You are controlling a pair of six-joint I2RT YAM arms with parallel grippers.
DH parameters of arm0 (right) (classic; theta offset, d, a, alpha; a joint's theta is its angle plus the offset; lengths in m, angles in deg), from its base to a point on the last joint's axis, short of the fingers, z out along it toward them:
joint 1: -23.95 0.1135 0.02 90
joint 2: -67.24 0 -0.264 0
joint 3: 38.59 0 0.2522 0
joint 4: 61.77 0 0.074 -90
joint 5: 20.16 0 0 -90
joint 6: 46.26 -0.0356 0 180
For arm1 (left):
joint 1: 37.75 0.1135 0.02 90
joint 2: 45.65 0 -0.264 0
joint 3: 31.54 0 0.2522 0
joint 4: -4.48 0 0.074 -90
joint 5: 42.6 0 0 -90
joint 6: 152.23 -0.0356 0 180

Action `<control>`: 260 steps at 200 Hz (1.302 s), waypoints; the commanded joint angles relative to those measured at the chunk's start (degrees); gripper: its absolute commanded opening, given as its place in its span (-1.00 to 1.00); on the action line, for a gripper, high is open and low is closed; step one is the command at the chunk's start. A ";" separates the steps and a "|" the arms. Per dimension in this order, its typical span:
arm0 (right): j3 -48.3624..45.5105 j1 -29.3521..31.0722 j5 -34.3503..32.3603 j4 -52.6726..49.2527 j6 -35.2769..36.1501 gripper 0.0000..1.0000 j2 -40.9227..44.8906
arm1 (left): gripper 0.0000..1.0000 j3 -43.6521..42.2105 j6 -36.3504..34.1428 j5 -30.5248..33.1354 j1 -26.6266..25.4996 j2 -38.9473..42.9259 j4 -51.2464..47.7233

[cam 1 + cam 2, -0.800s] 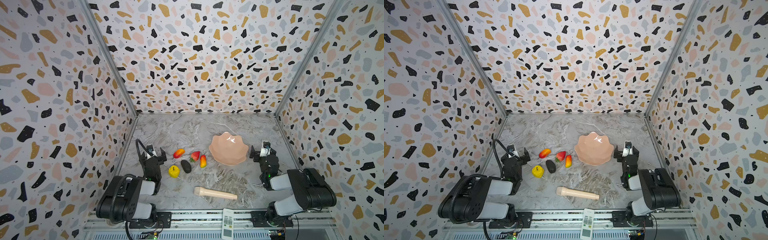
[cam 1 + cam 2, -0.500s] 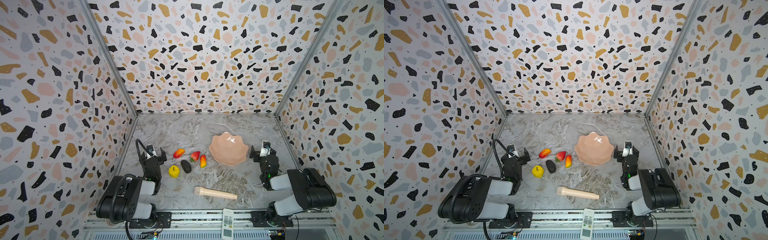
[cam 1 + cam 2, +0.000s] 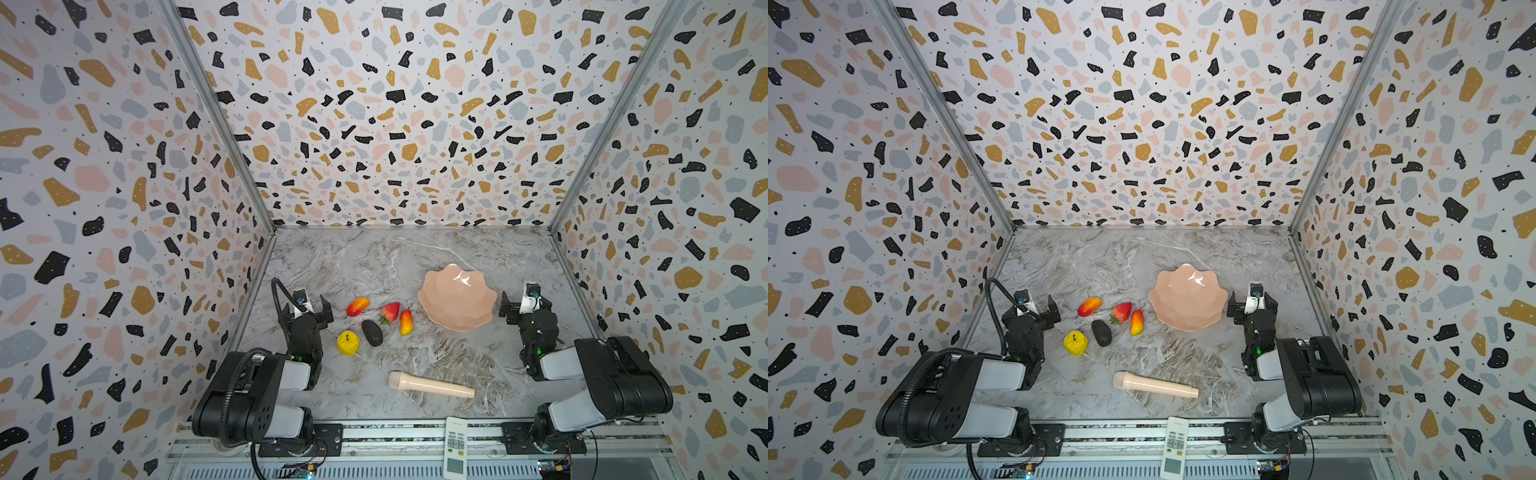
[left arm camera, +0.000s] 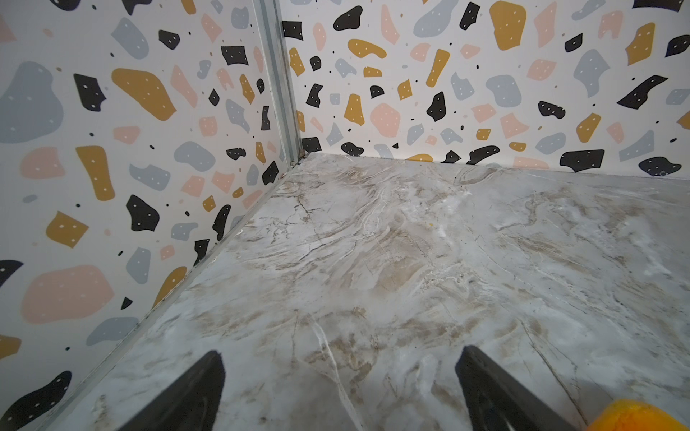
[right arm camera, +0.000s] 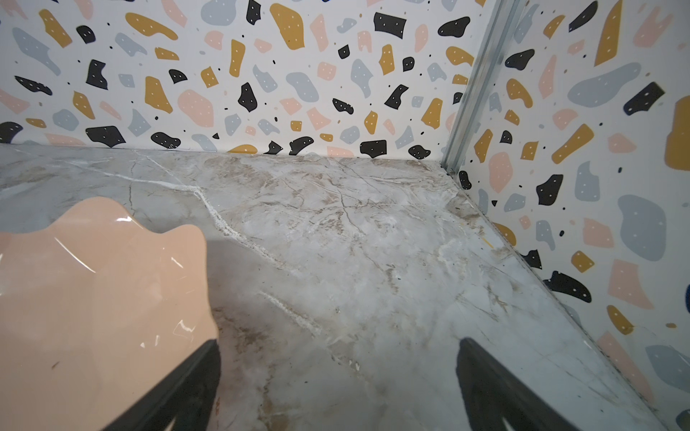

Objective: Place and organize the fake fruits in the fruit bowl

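Note:
Several fake fruits lie on the marble floor, left of centre, in both top views: a mango, a strawberry, a second mango, a dark avocado and a lumpy yellow fruit. Right of them sits the peach-pink fruit bowl, with nothing in it. My left gripper rests low just left of the fruits, open and holding nothing; an orange-yellow fruit edge shows beside it. My right gripper stands open right beside the bowl, nothing between its fingers.
A long beige cylinder lies near the front edge. A white remote sits on the front rail. Speckled walls close in the left, back and right sides. Bare marble stretches behind the fruits and bowl.

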 commanded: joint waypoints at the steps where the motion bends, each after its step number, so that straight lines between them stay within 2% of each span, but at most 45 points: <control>1: 0.47 -0.18 0.27 0.26 -0.58 0.98 0.28 | 0.99 1.04 0.02 1.09 -0.13 0.62 2.23; 38: -0.64 0.19 -1.35 2.24 -0.60 0.98 1.49 | 0.99 0.66 0.02 1.17 -0.13 0.98 2.76; 51: 0.66 0.70 -3.01 -5.11 -0.43 0.98 7.28 | 0.99 0.94 0.47 4.25 -0.67 3.22 2.38; 66: 4.03 0.67 -0.51 -15.77 0.71 0.98 15.62 | 0.99 5.15 1.44 7.41 -1.56 11.39 -13.06; 85: 12.83 1.90 1.08 -30.42 0.95 0.98 22.46 | 0.99 12.32 6.95 11.10 -3.43 19.57 -31.09; 95: 18.37 3.17 -0.19 -38.71 -0.51 0.98 23.70 | 0.99 18.31 8.69 13.86 -5.94 21.05 -42.18; 110: 25.39 5.54 0.72 -47.32 -2.28 0.98 23.78 | 0.99 28.06 8.09 14.55 -8.93 20.76 -57.65; 141: 39.14 13.04 9.09 -62.32 0.64 0.98 18.09 | 0.99 43.08 4.32 7.30 -9.85 21.55 -78.34; 167: 53.02 19.96 16.71 -76.86 4.99 0.98 9.38 | 0.99 53.88 1.55 -2.09 -9.89 21.85 -92.98; 190: 63.50 26.89 18.36 -86.83 7.83 0.98 0.58 | 0.99 60.87 1.12 -10.06 -9.81 20.93 -103.30; 206: 65.86 32.58 18.37 -89.13 12.19 0.98 -3.32 | 0.99 62.74 0.64 -12.61 -9.87 21.07 -108.42; 223: 67.29 37.57 18.50 -89.73 13.48 0.98 -6.67 | 0.99 63.50 0.55 -11.62 -9.89 21.70 -112.35; 238: 69.27 41.08 19.34 -89.87 10.70 0.98 -10.05 | 0.99 63.88 0.98 -10.62 -9.89 22.38 -114.73; 260: 68.36 46.85 14.76 -85.30 1.48 0.98 -13.12 | 0.99 63.70 1.49 -12.53 -9.89 23.91 -115.45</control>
